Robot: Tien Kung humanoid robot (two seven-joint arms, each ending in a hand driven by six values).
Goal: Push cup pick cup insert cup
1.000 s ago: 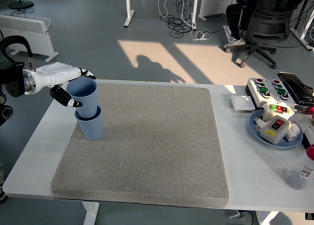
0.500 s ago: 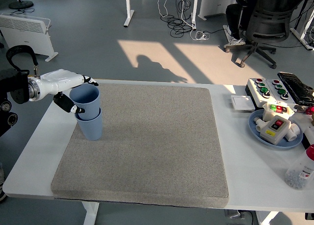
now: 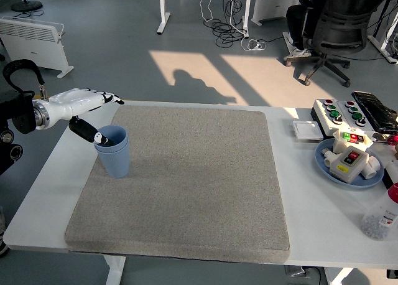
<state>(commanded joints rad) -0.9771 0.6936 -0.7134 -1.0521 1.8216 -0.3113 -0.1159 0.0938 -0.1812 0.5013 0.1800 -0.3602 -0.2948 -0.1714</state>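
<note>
Toward nine o'clock on the grey mat [image 3: 186,179], close to its left border, stand two light blue cups nested one inside the other. The outer cup [image 3: 115,162] rests on its base on the mat, upright, its long axis vertical and its mouth opening upward. The inner cup [image 3: 112,137] sits deep inside it, sharing the same vertical axis, mouth up as well, with only its rim band showing above the outer rim. The stack looks straight rather than tilted.

Just to the ten o'clock side of the stack hangs the left hand [image 3: 84,107], white-shelled with black finger joints, reaching in from the left edge. Its fingers [image 3: 109,99] stretch out level above and behind the cups, loose and holding nothing. The thumb [image 3: 86,131] points down toward the inner rim, its tip just beside or touching the rim; which of the two cannot be told from this view.

The mat covers most of the white table [image 3: 46,179]. Over at three o'clock, off the mat, sit a blue plate [image 3: 324,163] carrying small switch boxes, a white button box [image 3: 339,112] with red and green buttons behind it, and a clear bottle [image 3: 382,216] near the right edge at about four o'clock.
</note>
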